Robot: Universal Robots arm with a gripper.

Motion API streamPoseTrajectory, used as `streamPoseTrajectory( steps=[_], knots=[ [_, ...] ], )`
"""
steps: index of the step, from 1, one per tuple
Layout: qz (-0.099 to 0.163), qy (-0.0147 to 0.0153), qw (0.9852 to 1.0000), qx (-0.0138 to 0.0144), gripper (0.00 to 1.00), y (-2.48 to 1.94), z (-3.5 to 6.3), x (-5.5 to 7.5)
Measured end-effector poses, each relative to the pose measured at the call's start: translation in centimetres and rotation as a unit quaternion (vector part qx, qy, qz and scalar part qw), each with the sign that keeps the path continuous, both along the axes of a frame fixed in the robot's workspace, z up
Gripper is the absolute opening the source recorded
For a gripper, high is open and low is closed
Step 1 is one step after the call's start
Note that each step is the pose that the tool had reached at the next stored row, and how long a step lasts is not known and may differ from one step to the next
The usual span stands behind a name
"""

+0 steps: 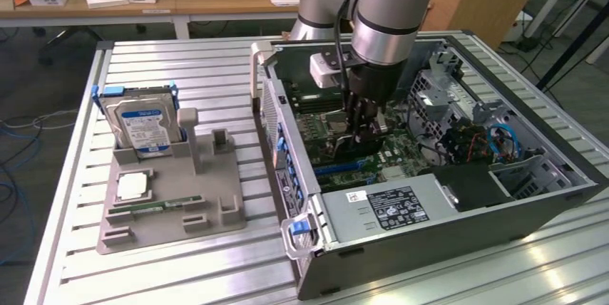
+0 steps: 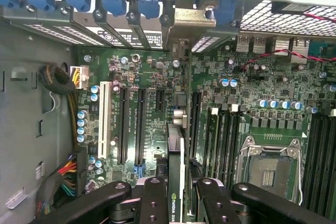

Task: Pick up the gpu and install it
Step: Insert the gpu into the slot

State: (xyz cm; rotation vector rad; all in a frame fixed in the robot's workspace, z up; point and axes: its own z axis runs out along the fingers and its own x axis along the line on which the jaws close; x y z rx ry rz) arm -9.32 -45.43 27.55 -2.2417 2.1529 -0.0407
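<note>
My gripper [image 1: 366, 132] reaches down into the open computer case [image 1: 533, 198], over the green motherboard [image 1: 329, 116]. In the wrist view the gripper [image 2: 176, 205] is shut on the gpu [image 2: 176, 161], a thin dark card seen edge-on between the two black fingers [image 2: 152, 198]. The card stands upright over the motherboard [image 2: 147, 77], in line with a slot between the long black expansion slots [image 2: 139, 124] and the RAM slots [image 2: 215, 129]. Its pale metal bracket [image 2: 181, 45] reaches the case's rear openings. Whether its lower edge sits in the slot I cannot tell.
A grey holder [image 1: 214, 209] at the exterior view's left carries a silver hard drive [image 1: 142, 123], a CPU chip [image 1: 131, 186] and a green RAM stick [image 1: 157, 207]. Inside the case are the power supply [image 1: 386, 209], the CPU socket [image 2: 270, 169] and cable bundles [image 2: 55, 80].
</note>
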Motion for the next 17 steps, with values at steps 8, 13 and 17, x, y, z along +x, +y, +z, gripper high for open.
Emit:
streamPoseTrajectory(
  steps=[8,13,17],
  knots=[
    [-0.001,-0.0004,1.0000,-0.0001,0.26,0.00,-0.48,-0.03],
    [-0.002,-0.0006,1.0000,-0.0002,0.26,0.00,-0.82,-0.06],
    [-0.004,-0.0005,1.0000,-0.0004,0.26,0.00,-0.89,-0.07]
  ],
)
